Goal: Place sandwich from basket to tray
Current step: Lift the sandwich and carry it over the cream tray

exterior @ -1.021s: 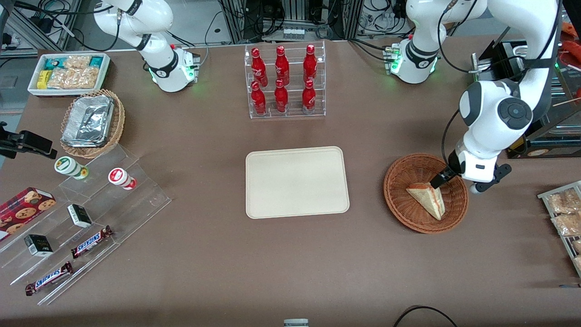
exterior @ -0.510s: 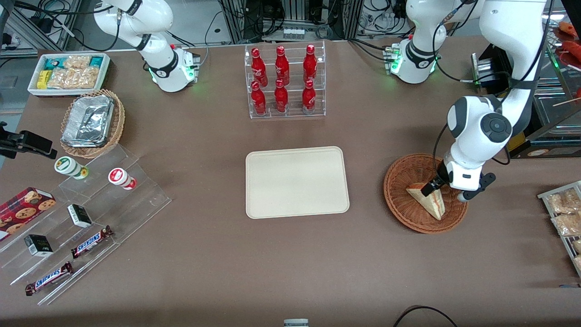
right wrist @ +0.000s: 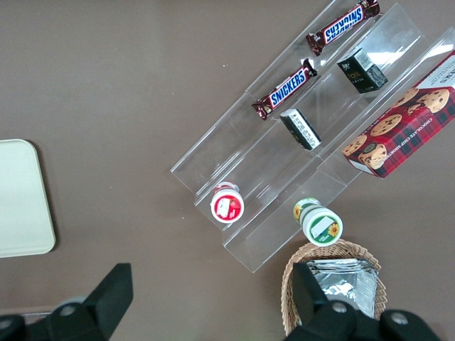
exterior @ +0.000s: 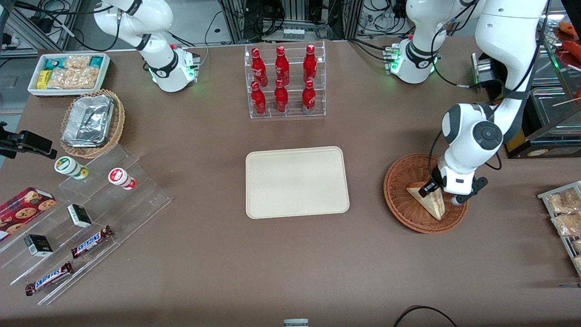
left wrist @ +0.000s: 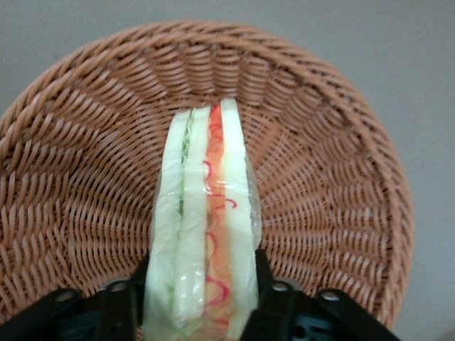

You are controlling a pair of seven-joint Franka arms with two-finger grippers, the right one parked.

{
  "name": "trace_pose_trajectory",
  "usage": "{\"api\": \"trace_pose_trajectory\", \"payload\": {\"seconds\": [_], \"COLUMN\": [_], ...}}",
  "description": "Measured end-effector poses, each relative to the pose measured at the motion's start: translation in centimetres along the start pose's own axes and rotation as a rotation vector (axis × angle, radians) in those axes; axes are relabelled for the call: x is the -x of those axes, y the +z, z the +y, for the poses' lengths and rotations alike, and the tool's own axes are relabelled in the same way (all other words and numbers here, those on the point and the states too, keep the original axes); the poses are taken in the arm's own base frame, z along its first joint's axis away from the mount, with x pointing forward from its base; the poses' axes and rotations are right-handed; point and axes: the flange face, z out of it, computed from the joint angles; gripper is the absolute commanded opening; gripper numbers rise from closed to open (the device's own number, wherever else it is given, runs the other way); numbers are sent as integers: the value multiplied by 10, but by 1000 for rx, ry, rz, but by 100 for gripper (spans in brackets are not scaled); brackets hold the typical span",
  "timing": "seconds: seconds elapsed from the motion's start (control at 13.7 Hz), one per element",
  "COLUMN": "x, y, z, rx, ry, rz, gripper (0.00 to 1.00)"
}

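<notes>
The sandwich, a pale wedge with red and green filling, lies in the reddish-brown wicker basket toward the working arm's end of the table. My left gripper is down inside the basket, open, with one black finger on each side of the sandwich. In the left wrist view the sandwich stands on its crust between the fingers, which sit close against its wrap, and the basket weave surrounds it. The cream tray lies flat at the table's middle with nothing on it.
A clear rack of red bottles stands farther from the front camera than the tray. Packaged snacks on a rack lie beside the basket at the table's edge. A tan basket with foil container and acrylic steps with snacks sit toward the parked arm's end.
My left arm has lowered over the basket, bringing the gripper from the basket's rim down around the sandwich. The sandwich has stayed in place.
</notes>
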Motion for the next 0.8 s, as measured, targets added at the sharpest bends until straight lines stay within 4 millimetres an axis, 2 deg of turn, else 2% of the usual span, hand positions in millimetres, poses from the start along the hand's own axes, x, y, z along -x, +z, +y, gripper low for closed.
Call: {"api": "trace_pose_trajectory", "payload": {"seconds": [0.15,0.22,0.36,0.51,0.58,0.66,0.73,0.8], "x": [-10,-15,-25,-21,-10,7,31,61], "y": [-17,-33,-90,-167,-201,-225,-235,-233], "z": [9,14,29,61,83,108,135,163], "rx": [9,-12,-90,-128,-132,-126,-117,-112], "ry": [4,20,63,103,135,178,229,276], "rz": [16,10,-12,-26,-27,-23,-21,-24], "gripper": [0,0,0,0,0,0,0,0]}}
